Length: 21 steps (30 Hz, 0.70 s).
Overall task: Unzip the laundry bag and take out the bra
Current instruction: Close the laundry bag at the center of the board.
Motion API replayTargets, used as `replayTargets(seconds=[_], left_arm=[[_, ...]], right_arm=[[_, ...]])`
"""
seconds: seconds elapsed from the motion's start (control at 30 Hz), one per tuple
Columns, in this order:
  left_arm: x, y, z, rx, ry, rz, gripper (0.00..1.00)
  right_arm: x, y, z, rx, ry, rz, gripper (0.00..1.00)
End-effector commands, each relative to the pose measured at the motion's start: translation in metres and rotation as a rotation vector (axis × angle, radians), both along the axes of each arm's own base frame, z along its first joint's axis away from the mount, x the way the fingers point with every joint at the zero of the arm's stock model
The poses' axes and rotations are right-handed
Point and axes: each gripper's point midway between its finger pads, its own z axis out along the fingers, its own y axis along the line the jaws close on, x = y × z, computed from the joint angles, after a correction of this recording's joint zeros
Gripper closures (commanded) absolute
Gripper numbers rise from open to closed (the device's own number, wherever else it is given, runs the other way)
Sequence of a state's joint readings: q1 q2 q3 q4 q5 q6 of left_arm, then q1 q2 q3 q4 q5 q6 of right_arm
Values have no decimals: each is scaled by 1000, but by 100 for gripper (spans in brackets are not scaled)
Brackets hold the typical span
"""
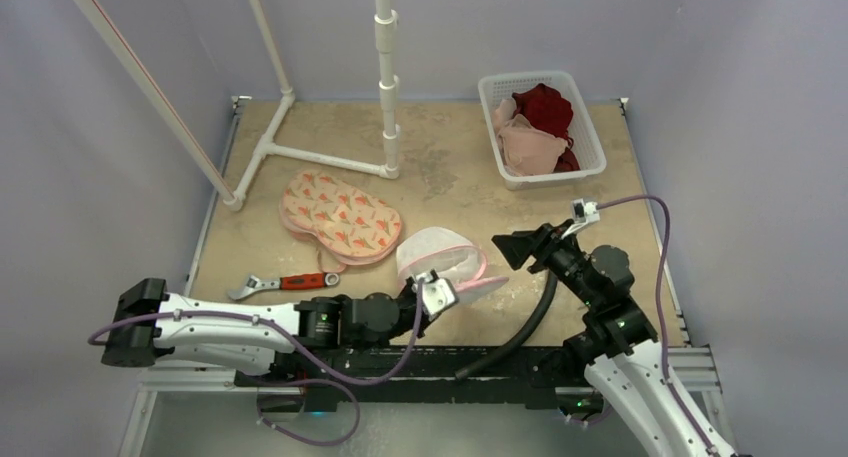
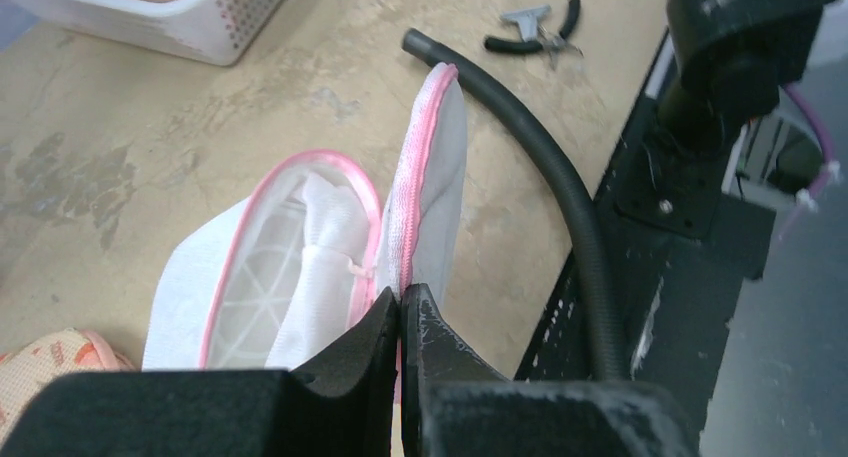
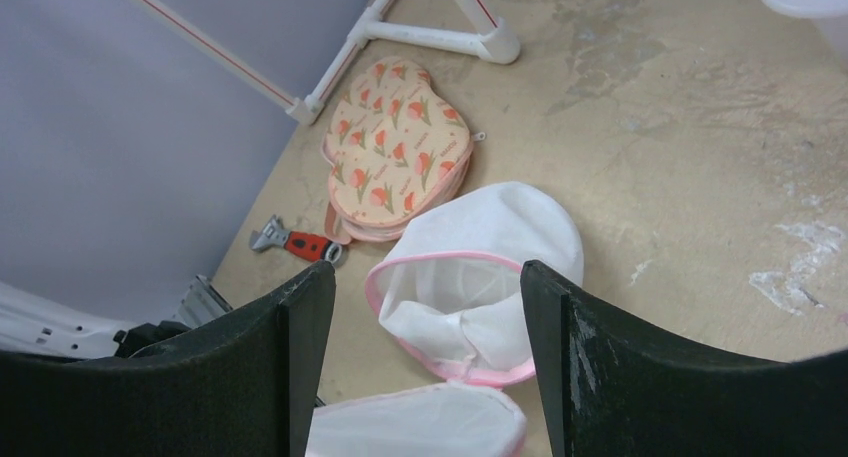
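The white mesh laundry bag [image 1: 440, 249] with pink trim lies open near the table's front middle, its lid flap [image 2: 440, 167] folded away from the dome. My left gripper [image 2: 402, 299] is shut on the flap's pink zipper edge and also shows in the top view [image 1: 438, 287]. White fabric [image 3: 470, 322] lies inside the open bag [image 3: 490, 237]; I cannot tell whether it is the bra. My right gripper [image 3: 425, 269] is open and empty, hovering beside the bag, just right of the bag in the top view [image 1: 505, 249].
A white basket [image 1: 590, 127] with red and beige garments stands at the back right. A floral pouch [image 1: 340, 217] and a red-handled wrench [image 1: 285, 282] lie left of the bag. A white pipe stand [image 1: 385, 77] is behind. A black hose [image 1: 525, 322] curves along the front edge, with pliers [image 2: 540, 27] near it.
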<state>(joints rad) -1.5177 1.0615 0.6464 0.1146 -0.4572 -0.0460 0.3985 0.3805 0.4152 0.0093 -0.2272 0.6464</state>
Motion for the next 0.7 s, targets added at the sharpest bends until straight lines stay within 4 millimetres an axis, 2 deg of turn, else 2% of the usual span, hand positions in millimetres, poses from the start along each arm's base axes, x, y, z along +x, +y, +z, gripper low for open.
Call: replayTargets(seconds=[0.0,0.3,0.4,0.5,0.67], left_arm=[[21,7,32,-224,76,107,100],[88,52,61,-554,237,402,100],[111,68,72,-675,308,482,100],[126,78,67,-776,418,546,100],[133,92,46,-953,582,595,100]], right_arm=[[1,6,1,43,-16,24,28],[11,-2,0,93,-19,-56,28],[14,-1,-7,110,4,-65,28],[15,10,-15,122,39,-17,28],[18,29,-24,147,79,81,31]])
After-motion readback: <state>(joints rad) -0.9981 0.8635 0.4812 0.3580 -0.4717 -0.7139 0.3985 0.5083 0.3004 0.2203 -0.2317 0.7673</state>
